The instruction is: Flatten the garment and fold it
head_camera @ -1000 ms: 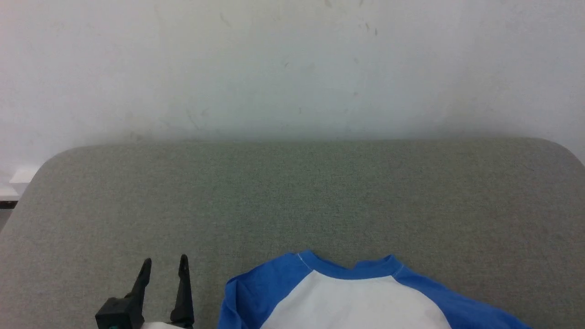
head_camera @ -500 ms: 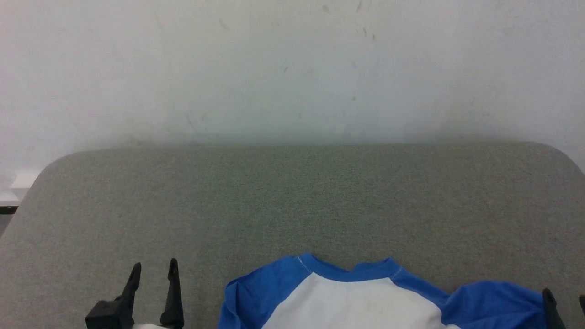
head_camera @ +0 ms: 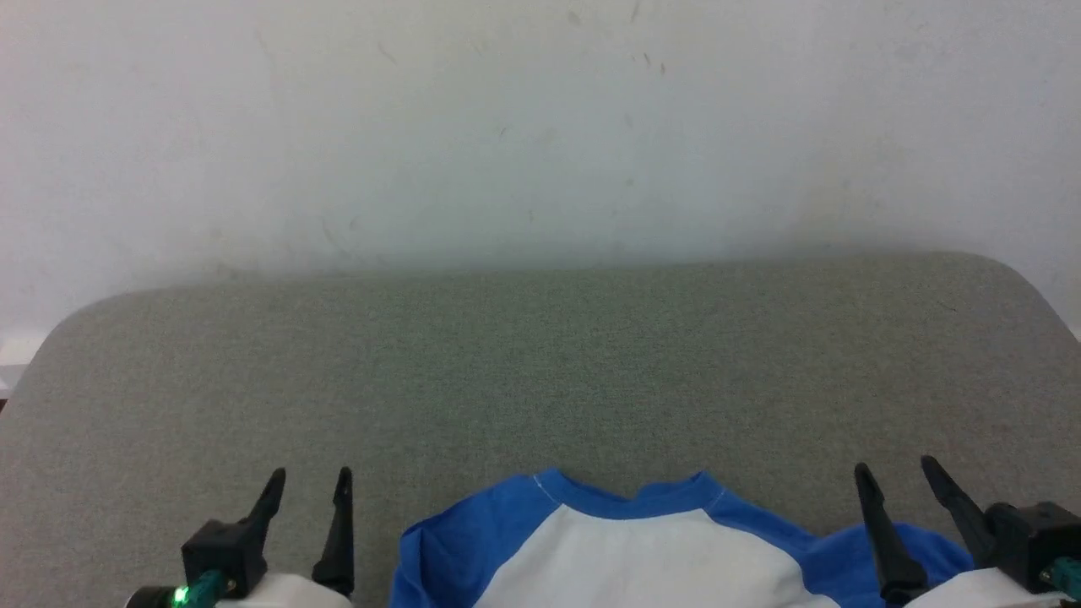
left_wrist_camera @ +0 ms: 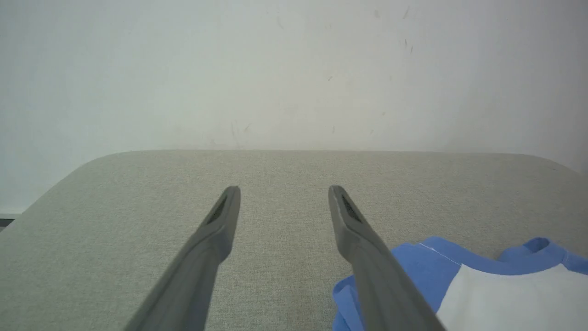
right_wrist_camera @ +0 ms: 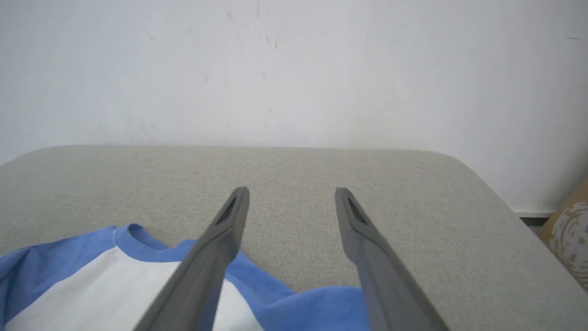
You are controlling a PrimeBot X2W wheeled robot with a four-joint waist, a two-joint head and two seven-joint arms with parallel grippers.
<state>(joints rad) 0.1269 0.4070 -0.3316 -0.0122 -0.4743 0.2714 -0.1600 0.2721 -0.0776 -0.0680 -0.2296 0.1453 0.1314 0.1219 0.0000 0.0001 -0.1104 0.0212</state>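
The blue-and-white T-shirt [head_camera: 633, 561] lies on the grey tabletop [head_camera: 540, 363] between my left gripper [head_camera: 308, 477] and right gripper [head_camera: 895, 466]. Both pairs of fingers are spread and hold nothing. The right pair hangs over its blue sleeve.

Head view down over table [head_camera: 540, 363] toward wall [head_camera: 540, 127], wrist views lower, nearer, same table

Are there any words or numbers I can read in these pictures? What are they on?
None: no words, numbers or signs can be read.
The garment shows plain white and blue cloth, no print.
The brown box in the right wrist view bears a pale blotchy mark, too blurred to read.
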